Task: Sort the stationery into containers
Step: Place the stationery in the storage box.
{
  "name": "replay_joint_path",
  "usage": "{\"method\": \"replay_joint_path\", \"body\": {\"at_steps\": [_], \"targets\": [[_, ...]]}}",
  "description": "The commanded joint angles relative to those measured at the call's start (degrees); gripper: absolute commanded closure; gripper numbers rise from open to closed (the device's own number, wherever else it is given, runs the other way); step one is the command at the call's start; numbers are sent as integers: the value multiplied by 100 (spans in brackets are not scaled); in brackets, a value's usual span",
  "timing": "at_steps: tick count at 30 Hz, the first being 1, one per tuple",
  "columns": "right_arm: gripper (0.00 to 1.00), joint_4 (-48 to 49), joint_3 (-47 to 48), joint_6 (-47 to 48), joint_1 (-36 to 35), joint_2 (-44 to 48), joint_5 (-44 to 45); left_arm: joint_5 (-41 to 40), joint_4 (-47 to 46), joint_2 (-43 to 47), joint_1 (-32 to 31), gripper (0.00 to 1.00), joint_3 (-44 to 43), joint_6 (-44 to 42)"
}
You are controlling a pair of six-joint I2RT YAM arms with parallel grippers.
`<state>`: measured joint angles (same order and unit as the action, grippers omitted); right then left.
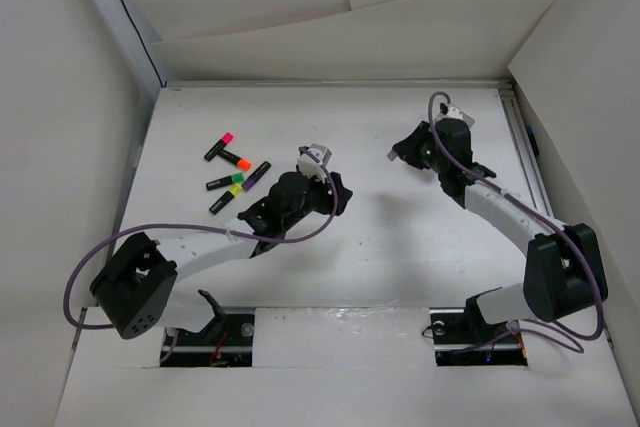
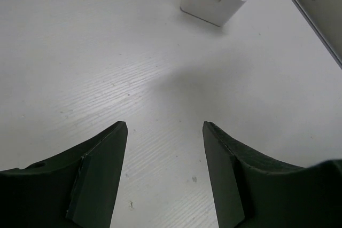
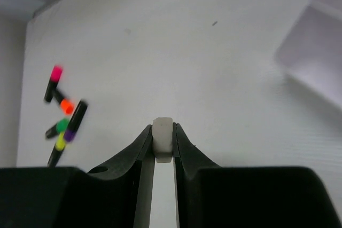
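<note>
- White table (image 1: 380, 247) all round, boxed in by pale card walls (image 1: 400, 37).
- I've got a small white block (image 3: 163, 143) pinched in the right gripper (image 3: 163, 131), the two fingers nearly together on either side of it. From the left wrist I can see brown smudges on it.
- Right by that block is the tray (image 2: 206, 9), upright on the table. The block shows at its near rim, but over it or in front of it, I can't tell. From the right wrist the tray lies ahead and to the right, lavender inside.
- Well away, on the left of the table, the markers lie flat in a loose cluster: pink-capped marker (image 1: 220, 145), orange-capped marker (image 1: 236, 158), green-capped marker (image 1: 225, 183), yellow-capped marker (image 1: 224, 200) and purple-tipped marker (image 1: 257, 173). Pink and orange meet at an angle.
- My right arm has its elbow low on the near right. The forearm runs up and left, and the wrist is turned so the fingers point leftward and down.
- My left arm reaches from its near-left base up and right to mid-table, with the purple cable (image 1: 100, 247) looping alongside.
- The left gripper (image 2: 164, 126) is spread apart with nothing between the fingers, only bare table beneath. It faces the tray.
</note>
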<state>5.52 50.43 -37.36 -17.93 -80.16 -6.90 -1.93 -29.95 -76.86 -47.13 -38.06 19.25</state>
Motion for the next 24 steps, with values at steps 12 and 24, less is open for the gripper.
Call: {"method": "replay_joint_path", "body": {"at_steps": [12, 24], "targets": [[91, -569, 1591, 317, 756, -939, 3624, 149, 464, 839, 293, 46, 115, 616], [84, -921, 2032, 370, 756, -1678, 4381, 0, 481, 1050, 293, 46, 185, 791]]}}
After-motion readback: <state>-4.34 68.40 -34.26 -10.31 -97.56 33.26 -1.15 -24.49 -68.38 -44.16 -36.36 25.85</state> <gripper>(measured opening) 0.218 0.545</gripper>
